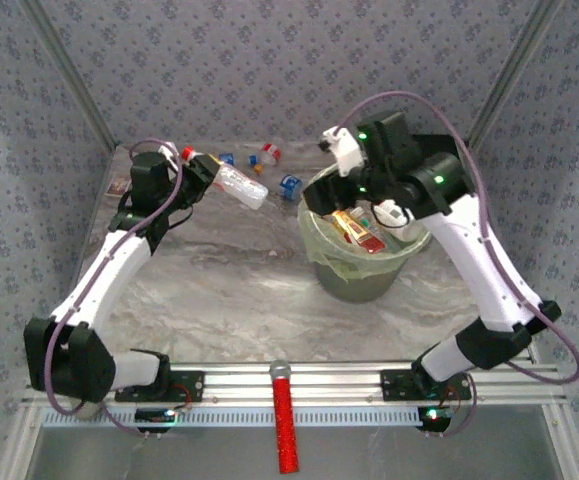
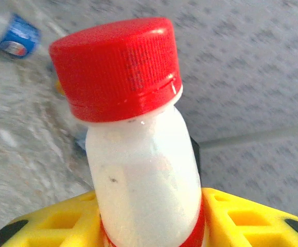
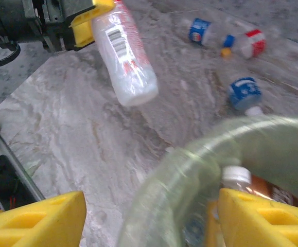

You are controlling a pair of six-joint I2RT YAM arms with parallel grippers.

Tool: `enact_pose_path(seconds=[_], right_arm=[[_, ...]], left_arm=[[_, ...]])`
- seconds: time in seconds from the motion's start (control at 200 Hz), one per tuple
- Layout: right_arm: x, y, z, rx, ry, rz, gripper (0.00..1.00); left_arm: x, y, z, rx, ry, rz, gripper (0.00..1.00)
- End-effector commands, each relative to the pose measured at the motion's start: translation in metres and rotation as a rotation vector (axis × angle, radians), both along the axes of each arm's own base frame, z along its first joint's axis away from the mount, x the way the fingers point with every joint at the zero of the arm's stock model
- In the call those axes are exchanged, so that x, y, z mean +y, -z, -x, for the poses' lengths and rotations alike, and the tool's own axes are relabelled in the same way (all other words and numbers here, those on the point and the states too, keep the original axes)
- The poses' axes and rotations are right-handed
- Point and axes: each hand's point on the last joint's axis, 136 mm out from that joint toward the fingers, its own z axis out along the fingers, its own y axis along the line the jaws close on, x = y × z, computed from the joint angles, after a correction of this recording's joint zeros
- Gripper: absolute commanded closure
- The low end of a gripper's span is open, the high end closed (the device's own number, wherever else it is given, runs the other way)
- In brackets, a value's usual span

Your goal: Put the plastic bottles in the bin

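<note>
My left gripper [image 1: 201, 170] is shut on a clear plastic bottle [image 1: 239, 185] below its red cap [image 2: 118, 67], holding it above the table's back left. The yellow fingers [image 2: 241, 218] press both sides of its body, and the bottle [image 3: 125, 56] hangs tilted. My right gripper [image 1: 361, 200] hovers over the bin [image 1: 321, 262], open [image 3: 151, 216]. A blurred pale-green shape [image 3: 179, 190] lies between its fingers, touching neither; I cannot tell whether it is the bin's wall or a bottle. Copper-orange bottles [image 1: 354, 230] lie inside the bin. Three loose bottles [image 3: 244, 92] lie to the left of it, toward the back.
A long red stick with a grey tip [image 1: 285, 420] lies across the near rail. A small brown card [image 1: 121, 184] sits at the table's left edge. Patterned walls close the back and sides. Bare marble table [image 1: 229, 290] stretches between the arms.
</note>
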Motion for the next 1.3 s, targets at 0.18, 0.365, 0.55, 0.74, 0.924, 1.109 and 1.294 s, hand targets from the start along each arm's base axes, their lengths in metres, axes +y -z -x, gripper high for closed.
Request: enact_pose_path(seconds=[0.18, 0.365, 0.55, 0.74, 0.924, 1.109, 1.294], right_arm=[[0.052, 0.011, -0.007, 0.088, -0.096, -0.033, 0.13], [0.056, 0.023, -0.018, 0.176, -0.104, -0.077, 0.12], [0.066, 0.027, -0.018, 0.238, -0.163, -0.135, 0.2], [0.07, 0.022, -0.016, 0.272, -0.203, -0.196, 0.35], [0.075, 0.019, -0.01, 0.314, -0.26, -0.245, 0.43], [0.074, 0.019, -0.01, 0.314, -0.269, -0.25, 0.52], [0.066, 0.01, -0.018, 0.275, -0.237, -0.261, 0.56]], left_arm=[[-0.077, -0.061, 0.05, -0.191, 0.346, 0.03, 0.54], [-0.099, -0.083, 0.062, -0.244, 0.423, 0.053, 0.54], [-0.104, -0.096, 0.068, -0.278, 0.439, 0.063, 0.54], [-0.102, -0.103, 0.067, -0.298, 0.423, 0.062, 0.54], [-0.101, -0.102, 0.061, -0.3, 0.402, 0.062, 0.53], [-0.101, -0.103, 0.058, -0.303, 0.387, 0.068, 0.5], [-0.098, -0.102, 0.056, -0.299, 0.367, 0.061, 0.36]])
